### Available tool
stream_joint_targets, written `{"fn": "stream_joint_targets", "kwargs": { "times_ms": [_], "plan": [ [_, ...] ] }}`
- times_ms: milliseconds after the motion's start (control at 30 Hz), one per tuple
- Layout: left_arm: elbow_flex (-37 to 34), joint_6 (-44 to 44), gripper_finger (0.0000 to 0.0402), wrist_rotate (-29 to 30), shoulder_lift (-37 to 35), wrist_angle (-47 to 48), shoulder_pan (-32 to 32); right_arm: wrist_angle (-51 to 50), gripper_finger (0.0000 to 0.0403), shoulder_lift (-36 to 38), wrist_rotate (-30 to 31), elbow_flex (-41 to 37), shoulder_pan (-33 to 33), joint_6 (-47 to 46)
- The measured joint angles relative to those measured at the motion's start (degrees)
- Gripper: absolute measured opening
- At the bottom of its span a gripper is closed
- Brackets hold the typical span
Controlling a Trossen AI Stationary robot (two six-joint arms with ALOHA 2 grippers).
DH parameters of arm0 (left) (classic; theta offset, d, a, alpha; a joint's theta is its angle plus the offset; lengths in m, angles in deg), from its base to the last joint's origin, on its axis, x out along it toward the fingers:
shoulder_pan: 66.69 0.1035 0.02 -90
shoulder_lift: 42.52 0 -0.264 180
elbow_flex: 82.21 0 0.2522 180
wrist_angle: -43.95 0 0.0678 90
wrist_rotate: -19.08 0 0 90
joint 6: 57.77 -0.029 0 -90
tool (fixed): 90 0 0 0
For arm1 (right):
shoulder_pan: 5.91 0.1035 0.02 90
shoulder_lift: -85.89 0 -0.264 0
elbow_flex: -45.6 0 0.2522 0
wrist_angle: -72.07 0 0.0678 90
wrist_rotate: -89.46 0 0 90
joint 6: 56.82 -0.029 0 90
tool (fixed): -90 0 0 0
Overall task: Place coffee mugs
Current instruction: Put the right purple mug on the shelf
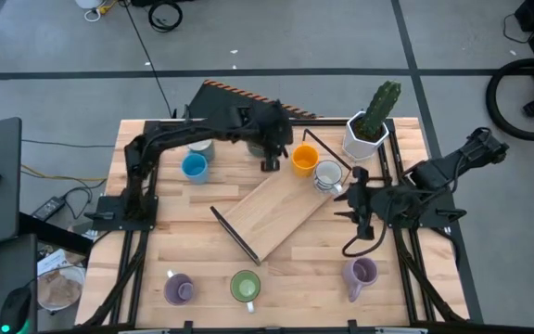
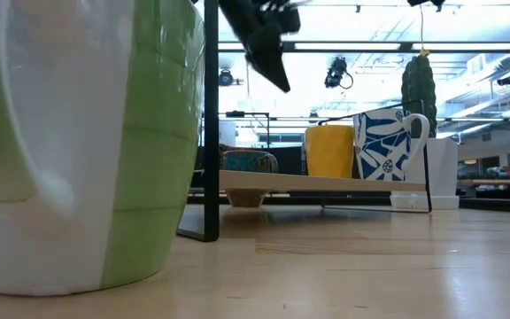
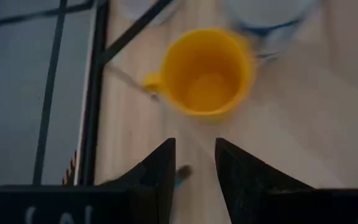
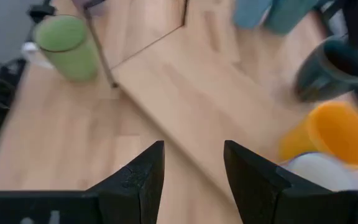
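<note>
Orange stands out first: the orange mug (image 1: pixel 305 158) sits on the upper right end of the tilted wooden board (image 1: pixel 272 213) at the middle of the high view, and a white mug with blue pattern (image 1: pixel 327 175) touches it just lower right. I judge these two are placed, lined up along the board's far end so the rest can follow.

Just left of the orange mug hangs the left gripper (image 1: pixel 271 163). Its wrist view looks straight down into the orange mug (image 3: pixel 207 71) past fingers (image 3: pixel 157 171) that stand a little apart with nothing between them, so it looks to have let go. The right gripper (image 1: pixel 358 206) hangs at the board's right edge, its fingers (image 4: pixel 135 171) also parted and empty, well placed, I'd say, for the purple mug below it.

Counting mugs in the high view: one orange, one white and blue on the board. On the bare surface (image 1: pixel 202 269) wait one blue mug (image 1: pixel 194 166) at upper left, with a paler one half hidden under the arm beside it, and along the bottom two purple mugs (image 1: pixel 176 289) (image 1: pixel 361 273) and one green mug (image 1: pixel 245 286). One dark mug (image 4: pixel 331 68) shows in the right wrist view. That makes eight. One cactus pot (image 1: pixel 367 137) stands at upper right, not part of the job.
</note>
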Motion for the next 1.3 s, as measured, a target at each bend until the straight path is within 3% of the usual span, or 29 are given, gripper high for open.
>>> {"fn": "stream_joint_targets", "kwargs": {
  "times_ms": [400, 633, 833, 1000, 1300],
  "plan": [
    [-3.8, -4.1, 0.0118, 4.4, 0.2, -1.5, -12.8, -3.0, 0.0172, -13.5, -4.6, 3.7, 7.6, -15.2],
    [-3.8, -4.0, 0.0118, 3.8, 0.2, -1.6, -16.0, -7.4, 0.0172, -23.1, -9.6, 10.7, 10.1, -26.7],
    [-8.0, -5.2, 0.0118, 1.9, -0.9, -7.6, -16.7, -16.0, 0.0172, -29.1, -13.0, 17.2, 12.2, -40.8],
    [-14.2, -6.4, 0.0118, 1.9, -5.5, -14.7, -16.7, -18.9, 0.0172, -31.8, -16.3, 20.7, 13.1, -49.1],
    [-33.7, -3.7, 0.0118, 4.5, -21.8, -33.1, -17.0, -20.2, 0.0175, -36.5, -27.4, 20.8, 13.3, -58.4]
  ]
}}
